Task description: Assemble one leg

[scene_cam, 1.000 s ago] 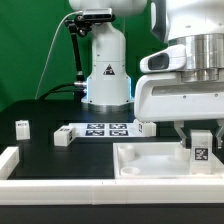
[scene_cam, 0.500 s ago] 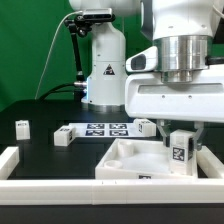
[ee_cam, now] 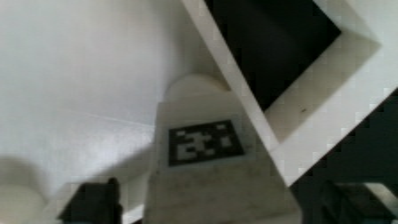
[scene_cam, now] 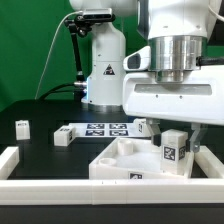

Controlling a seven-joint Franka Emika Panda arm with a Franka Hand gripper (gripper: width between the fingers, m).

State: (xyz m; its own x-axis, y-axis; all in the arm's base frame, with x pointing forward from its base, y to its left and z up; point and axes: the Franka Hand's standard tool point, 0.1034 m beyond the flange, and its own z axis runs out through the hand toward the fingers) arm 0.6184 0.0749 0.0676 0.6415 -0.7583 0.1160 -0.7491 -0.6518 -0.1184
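On the black table [scene_cam: 45, 160], seen from the exterior view, things stand as follows.

Gripper: the white two-finger gripper [scene_cam: 176, 158] hangs low at the exterior view's right, under the arm's big white wrist housing; it is opening around a leg.

This leg: the small white plastic rectangular block with a square black-and-white tag on its face [scene_cam: 174, 152] stands upright between the fingers, tag turned toward the exterior camera. In the wrist view the same leg [ee_cam: 210, 140] runs up the middle of the frame with its tag in plain sight, and the dark fingertips [ee_cam: 98, 200] show on either side of its near end.

Place of this leg: over the large white tray-like plastic piece with recessed corners [scene_cam: 120, 165], at that piece's right-hand part in the exterior view.

Tray-like piece: it lies on the table, tilted, just behind the white front rail [scene_cam: 60, 188]. The wrist view shows its flat white face [ee_cam: 80, 80] and a raised rim [ee_cam: 249, 70] beside the leg.

Other legs: one small white block [scene_cam: 22, 127] at the exterior view's far left; another [scene_cam: 64, 135] touching the left end of the marker board; a third [scene_cam: 146, 128] at the board's right end, partly hidden by the arm.

Marker board: the thin flat white board with several tags [scene_cam: 105, 129] lies flat behind the tray-like piece.
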